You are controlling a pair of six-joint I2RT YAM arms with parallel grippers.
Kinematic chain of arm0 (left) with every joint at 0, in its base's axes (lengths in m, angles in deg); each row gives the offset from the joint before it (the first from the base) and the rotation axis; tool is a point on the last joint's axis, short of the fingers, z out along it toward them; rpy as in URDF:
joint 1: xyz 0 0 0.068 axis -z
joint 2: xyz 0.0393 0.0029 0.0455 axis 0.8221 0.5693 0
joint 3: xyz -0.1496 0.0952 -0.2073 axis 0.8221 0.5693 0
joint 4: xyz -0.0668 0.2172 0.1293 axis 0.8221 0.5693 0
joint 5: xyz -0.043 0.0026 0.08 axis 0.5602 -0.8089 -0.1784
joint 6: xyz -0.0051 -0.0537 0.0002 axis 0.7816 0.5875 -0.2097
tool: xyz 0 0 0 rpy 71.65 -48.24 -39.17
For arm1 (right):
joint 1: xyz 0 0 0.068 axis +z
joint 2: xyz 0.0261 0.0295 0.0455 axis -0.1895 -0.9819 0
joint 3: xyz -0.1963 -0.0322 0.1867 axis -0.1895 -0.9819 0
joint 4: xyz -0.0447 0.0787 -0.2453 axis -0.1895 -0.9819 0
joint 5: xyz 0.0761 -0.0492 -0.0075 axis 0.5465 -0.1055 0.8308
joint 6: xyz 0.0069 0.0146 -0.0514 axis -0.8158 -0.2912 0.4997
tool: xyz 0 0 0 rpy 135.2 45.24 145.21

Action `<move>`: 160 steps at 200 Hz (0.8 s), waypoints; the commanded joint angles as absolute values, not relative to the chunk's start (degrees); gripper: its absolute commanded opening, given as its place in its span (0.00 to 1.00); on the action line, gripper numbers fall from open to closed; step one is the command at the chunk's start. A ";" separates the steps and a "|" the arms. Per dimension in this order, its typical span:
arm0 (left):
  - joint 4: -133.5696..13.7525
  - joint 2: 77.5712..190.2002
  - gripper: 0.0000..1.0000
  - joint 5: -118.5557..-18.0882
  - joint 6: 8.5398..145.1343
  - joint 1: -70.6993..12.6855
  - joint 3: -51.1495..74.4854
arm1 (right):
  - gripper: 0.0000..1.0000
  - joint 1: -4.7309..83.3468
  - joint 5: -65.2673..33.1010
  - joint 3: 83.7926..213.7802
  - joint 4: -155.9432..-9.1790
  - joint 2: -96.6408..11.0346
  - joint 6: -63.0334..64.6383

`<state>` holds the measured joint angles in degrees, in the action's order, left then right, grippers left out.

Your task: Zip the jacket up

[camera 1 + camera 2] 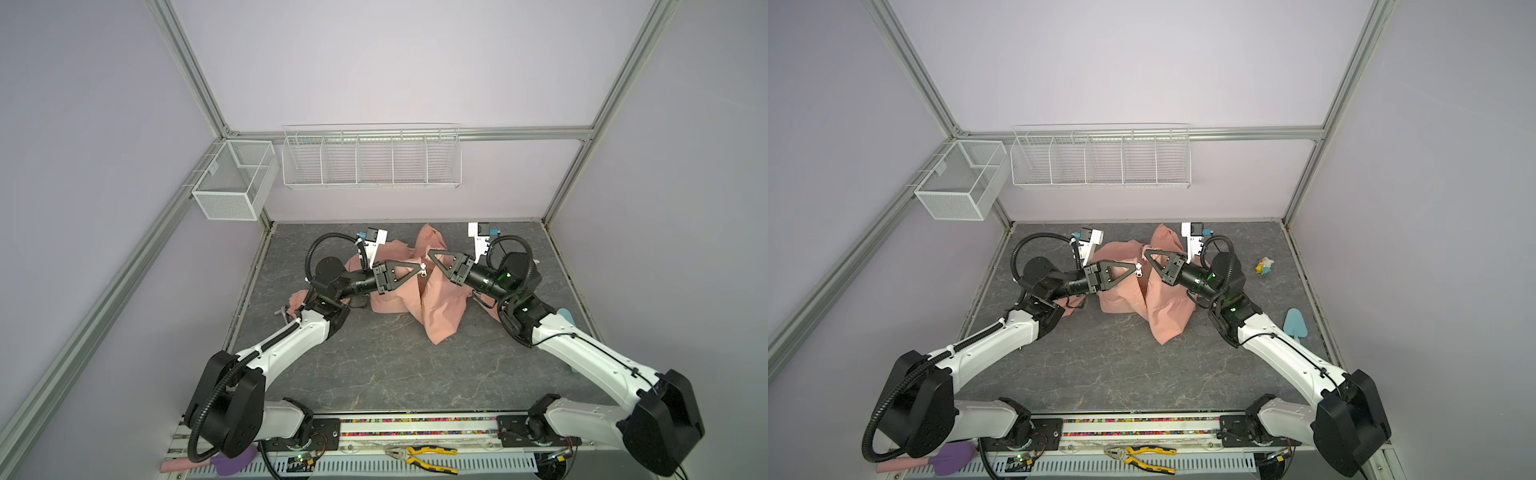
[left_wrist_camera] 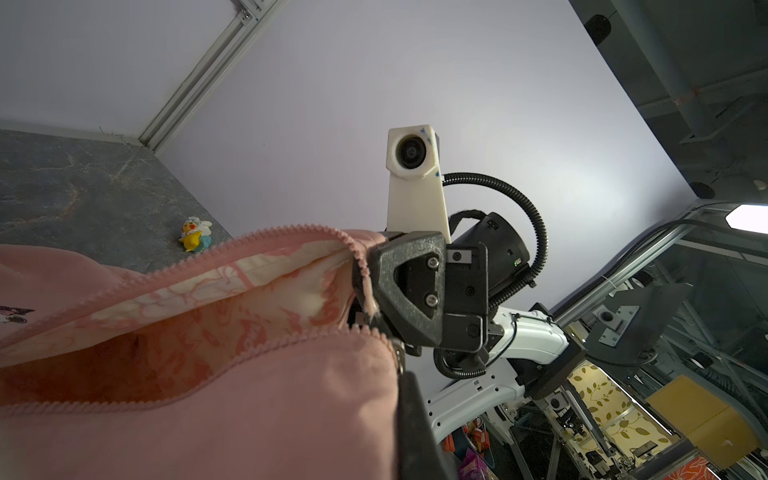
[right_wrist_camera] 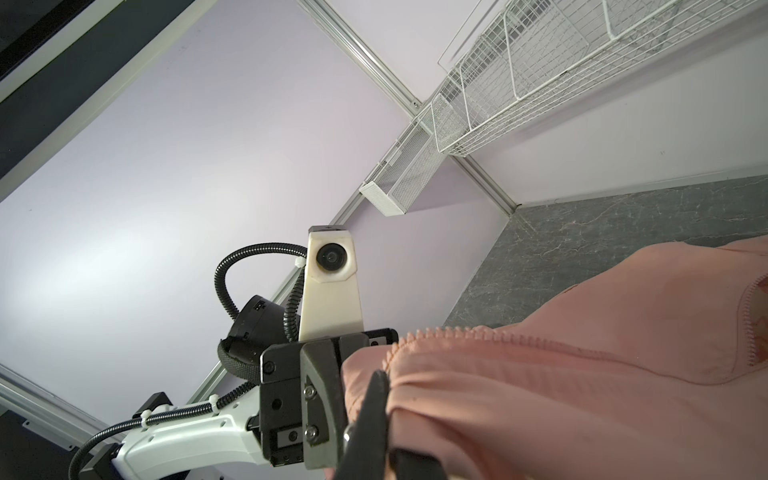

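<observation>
The salmon-pink jacket [image 1: 419,299] [image 1: 1158,307] is lifted off the grey table at the back middle, and its lower part rests crumpled on the surface. My left gripper [image 1: 419,268] [image 1: 1135,266] is shut on one front edge, beside the metal zipper pull [image 1: 423,273] [image 1: 1138,273]. My right gripper [image 1: 430,252] [image 1: 1147,252] is shut on the other front edge, just behind and to the right of the left one. In the left wrist view the zipper stands open, showing the cream patterned lining [image 2: 216,307] and both rows of teeth. In the right wrist view pink fabric [image 3: 582,395] bunches round my right gripper [image 3: 380,386].
A small duck toy [image 1: 1264,266] [image 2: 193,235] and a light-blue trowel-shaped toy [image 1: 1295,324] lie on the table's right side. White wire baskets [image 1: 371,160] hang on the back wall and a mesh basket on the left wall. Yellow pliers [image 1: 424,457] lie on the front rail.
</observation>
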<state>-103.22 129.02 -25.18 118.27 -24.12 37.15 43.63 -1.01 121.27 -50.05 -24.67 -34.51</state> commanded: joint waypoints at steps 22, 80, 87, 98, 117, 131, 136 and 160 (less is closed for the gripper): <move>-107.96 129.33 0.00 -23.76 120.69 -23.87 34.73 | 0.06 43.50 0.85 120.25 -46.72 -23.65 -35.45; -109.52 129.62 0.00 -22.89 121.85 -24.00 34.49 | 0.06 43.55 1.37 119.61 -46.70 -22.68 -35.11; -109.57 129.78 0.00 -22.83 121.84 -23.96 34.54 | 0.06 43.62 1.46 119.61 -46.67 -22.60 -35.11; -109.57 129.87 0.00 -22.76 121.85 -23.99 34.62 | 0.06 43.60 1.54 119.61 -46.59 -22.50 -35.11; -109.83 130.01 0.00 -22.65 123.40 -23.98 34.71 | 0.06 43.62 1.72 119.73 -46.48 -22.19 -35.11; -110.08 130.19 0.00 -22.58 123.73 -23.96 34.70 | 0.06 43.64 1.90 119.80 -46.19 -22.15 -35.11; -110.24 130.29 0.00 -22.50 123.82 -24.00 34.64 | 0.06 43.71 2.03 119.78 -46.06 -22.15 -35.11; -110.96 130.49 0.00 -22.43 124.21 -23.96 34.68 | 0.06 43.84 2.51 119.97 -45.93 -22.06 -35.02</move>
<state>-106.93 130.15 -23.63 122.75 -24.12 36.62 43.63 1.00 120.33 -49.22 -23.80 -34.66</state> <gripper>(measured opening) 0.047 0.065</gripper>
